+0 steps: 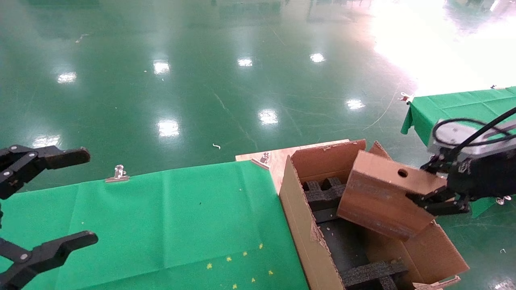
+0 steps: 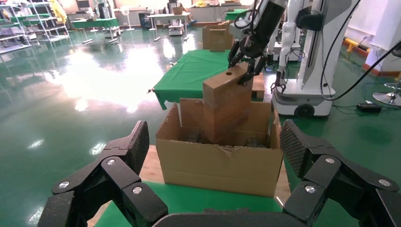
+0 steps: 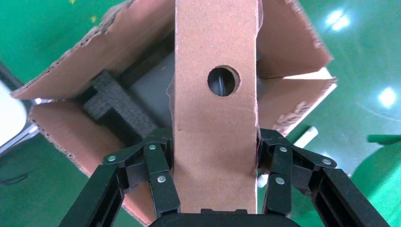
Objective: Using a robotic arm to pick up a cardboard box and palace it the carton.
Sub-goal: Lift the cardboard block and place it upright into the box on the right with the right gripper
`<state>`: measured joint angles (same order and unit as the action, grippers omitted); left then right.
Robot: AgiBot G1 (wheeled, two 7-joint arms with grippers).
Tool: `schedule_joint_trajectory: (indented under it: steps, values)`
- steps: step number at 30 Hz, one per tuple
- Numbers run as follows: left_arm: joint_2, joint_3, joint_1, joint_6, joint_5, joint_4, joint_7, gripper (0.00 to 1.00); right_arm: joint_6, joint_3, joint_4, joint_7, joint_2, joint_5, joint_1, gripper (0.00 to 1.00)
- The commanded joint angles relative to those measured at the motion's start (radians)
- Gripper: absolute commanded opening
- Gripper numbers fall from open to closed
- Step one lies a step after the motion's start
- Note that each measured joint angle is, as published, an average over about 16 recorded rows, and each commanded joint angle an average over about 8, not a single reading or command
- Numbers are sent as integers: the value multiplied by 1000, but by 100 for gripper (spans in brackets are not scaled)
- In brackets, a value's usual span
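Beyond the desk's (image 1: 161, 217) right edge, the small brown holed cardboard box (image 1: 383, 197), clamped in the right claw (image 1: 433, 197), should be levelled before being lowered between the large flapped corrugated carton's (image 1: 298, 225) black foam inserts (image 1: 322, 193); the left claw (image 1: 52, 201) hangs wide open.

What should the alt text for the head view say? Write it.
The right gripper holds the cardboard box, tilted, over the open carton with black foam inserts. The left gripper hangs open over the green-covered table.

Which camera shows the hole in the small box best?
The right wrist view: the hole faces it squarely, with the right gripper clamped on the box. The head view shows it obliquely; the left wrist view shows it far off.
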<state>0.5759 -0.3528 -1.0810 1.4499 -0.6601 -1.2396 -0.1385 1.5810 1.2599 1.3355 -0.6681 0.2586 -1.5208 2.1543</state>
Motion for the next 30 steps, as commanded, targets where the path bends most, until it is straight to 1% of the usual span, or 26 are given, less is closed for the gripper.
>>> schedule_joint_trajectory:
  steps: [1,7,10,13,17,22,26,30]
  values:
    - [0,0,0,0,0,0,0,100,0,17,7,-5,-7,2,1,0]
    - [0,0,0,0,0,0,0,100,-17,28,-5,-8,-1,-1,-7,0]
    - [0,0,0,0,0,0,0,100,-48,39,-7,-50,-4,-9,-20,0]
    - [0,0,0,0,0,0,0,100,-93,52,0,-137,-11,-24,-43,0]
    - [0,0,0,0,0,0,0,100,-154,71,14,-294,-27,-39,-80,0]
    - [0,0,0,0,0,0,0,100,-209,94,20,-467,-42,-64,-121,0]
    - [0,0,0,0,0,0,0,100,-228,113,22,-554,-42,-81,-149,0]
    - [0,0,0,0,0,0,0,100,-217,131,21,-607,-36,-84,-169,0]
